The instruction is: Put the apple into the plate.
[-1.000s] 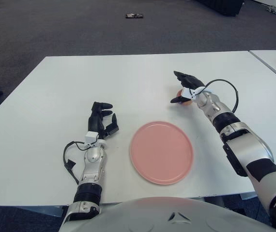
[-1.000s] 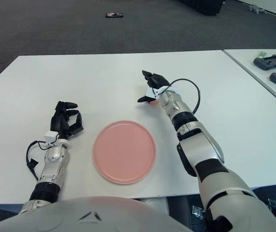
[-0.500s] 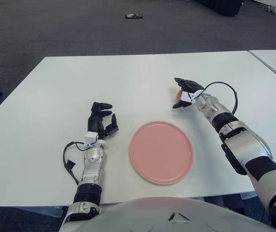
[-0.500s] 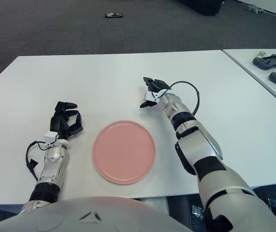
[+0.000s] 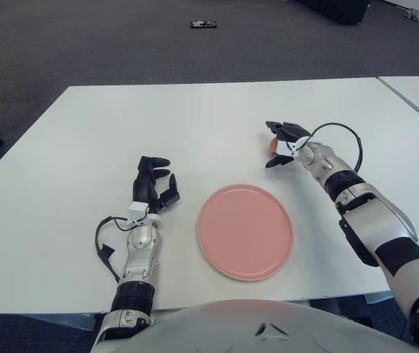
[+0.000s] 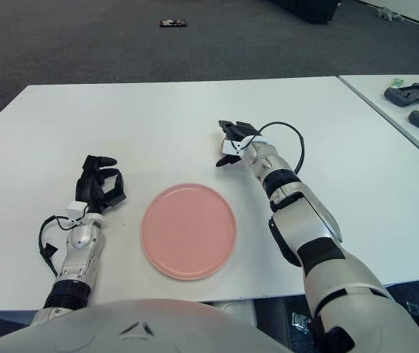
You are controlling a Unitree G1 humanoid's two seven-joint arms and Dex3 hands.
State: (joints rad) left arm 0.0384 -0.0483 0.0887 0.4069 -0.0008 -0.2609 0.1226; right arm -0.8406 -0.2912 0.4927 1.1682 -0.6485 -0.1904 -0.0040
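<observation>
Right robot hand (image 5: 281,145) is holding its dark fingers (image 5: 287,129) open beside the apple (image 5: 272,145), which is showing only as a sliver of red on the hand's inner side, well out on the right half of the desk (image 5: 84,125). From where I'm standing the grasp looks not yet closed on the fruit, though I cannot tell whether the apple is resting on the desk or hanging just clear of it.

What matters for the next move is direction: the pink plate (image 5: 245,232) is lying nearer the robot's body than the apple and toward its left, apart from the hand with bare desk between them. So the carry, as I judge it, is going to be a pull back and inward, ending over the plate's middle before the fingers let go. The apple being round, no long axis is worth aligning.

Left robot hand (image 5: 153,184) is lying parked on the desk just beside the plate's left edge, fingers loosely curled and holding nothing; it is nearer the plate, but the right one is at the apple.
</observation>
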